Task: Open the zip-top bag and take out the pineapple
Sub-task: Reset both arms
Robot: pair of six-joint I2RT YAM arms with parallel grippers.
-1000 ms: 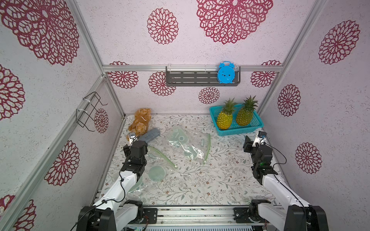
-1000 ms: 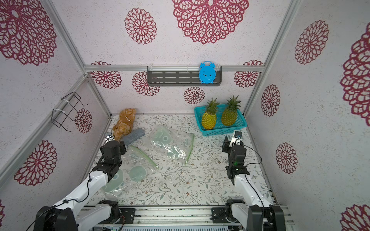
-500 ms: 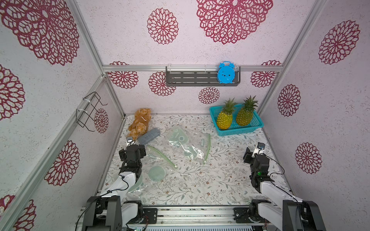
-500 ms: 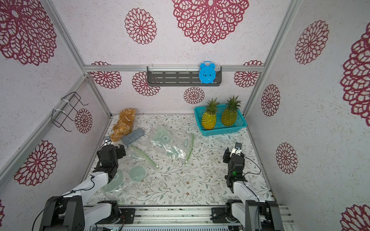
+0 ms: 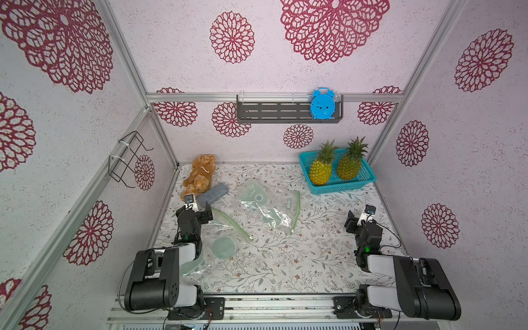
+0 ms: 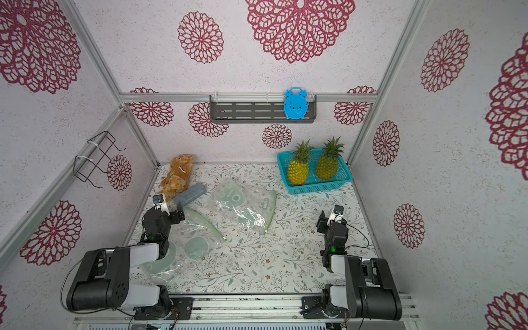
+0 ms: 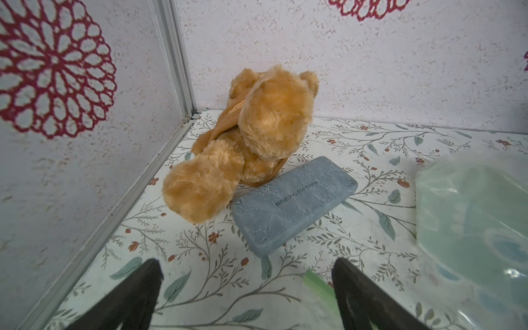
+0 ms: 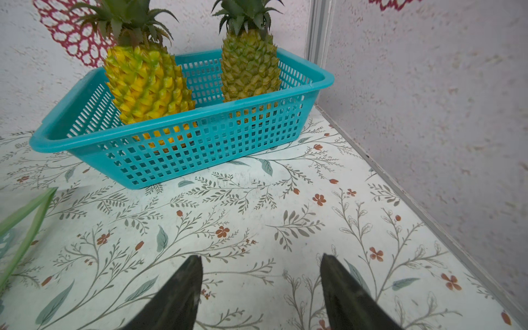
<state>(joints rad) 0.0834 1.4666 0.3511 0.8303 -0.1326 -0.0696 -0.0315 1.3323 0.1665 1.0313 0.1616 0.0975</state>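
Lettering on grey case (image 7: 294,204) near zip-top bag (image 7: 471,217) reads "REFUELING FOR CHINA".

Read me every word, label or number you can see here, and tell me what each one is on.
"REFUELING FOR CHINA": on the grey case, last word less sure.
Small green print on the middle zip-top bag: too small to read.
Blue clock: no readable numbers.

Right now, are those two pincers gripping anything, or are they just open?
Left pincer: open, holding nothing.
Right pincer: open, holding nothing.
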